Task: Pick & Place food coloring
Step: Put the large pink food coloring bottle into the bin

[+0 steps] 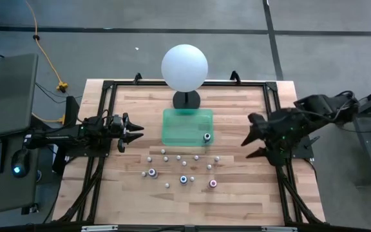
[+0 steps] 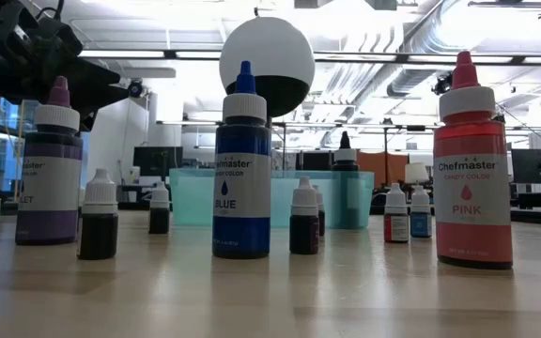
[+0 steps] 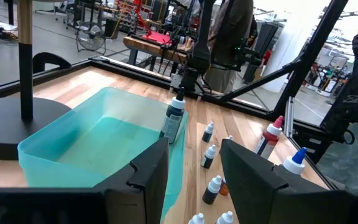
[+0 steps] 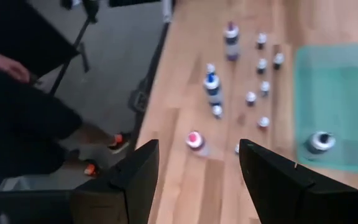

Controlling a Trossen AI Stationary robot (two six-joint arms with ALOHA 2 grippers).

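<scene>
Green tray [image 1: 179,132] holds one bottle [image 1: 207,136].

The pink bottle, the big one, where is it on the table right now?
In the high view the pink bottle stands upright near the table's front edge, right of the blue bottle and well in front of the green bin, untouched by either hand.

Legible print appears in the low view only, on three tall bottles. The blue bottle [image 2: 242,174] at centre carries a brand line whose start curves out of sight, reading "efmaster", then "CANDY COLOR" and "BLUE". The pink bottle [image 2: 472,178], at 3 o'clock from it, reads "Chefmaster", "CANDY COLOR", "PINK". The purple bottle [image 2: 49,178], at 9 o'clock, shows "efmaster" and "LET", the rest turned away. Labels on the small bottles are too small to read.
</scene>
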